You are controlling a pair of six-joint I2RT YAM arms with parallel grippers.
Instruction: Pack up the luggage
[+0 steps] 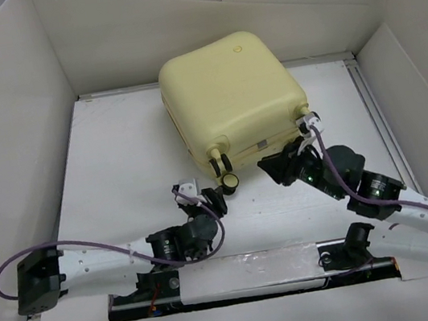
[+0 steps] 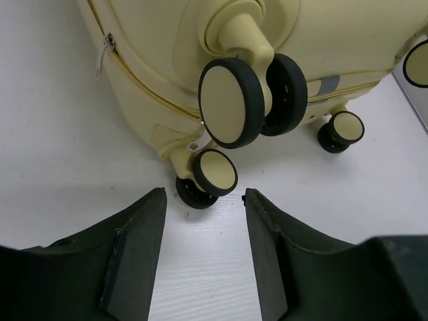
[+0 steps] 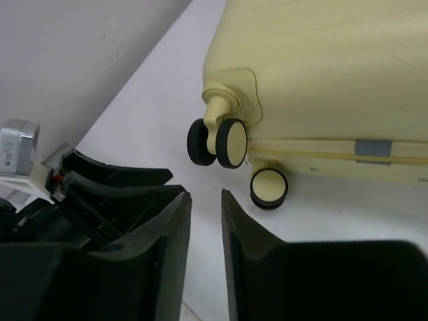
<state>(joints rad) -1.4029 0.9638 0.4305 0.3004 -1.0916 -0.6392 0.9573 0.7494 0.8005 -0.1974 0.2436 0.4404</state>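
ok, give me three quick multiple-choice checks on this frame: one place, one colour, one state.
1. The luggage has its wheels pointing toward: A the near table edge; B the far wall; C the ceiling.
2. Shell colour: A blue; B pale yellow; C grey.
3. The luggage is: A wide open; B half open; C closed.
Answers: 1 A, the wheels sit on its near side in the top view. 2 B, the shell is pale yellow throughout. 3 C, both halves sit together.
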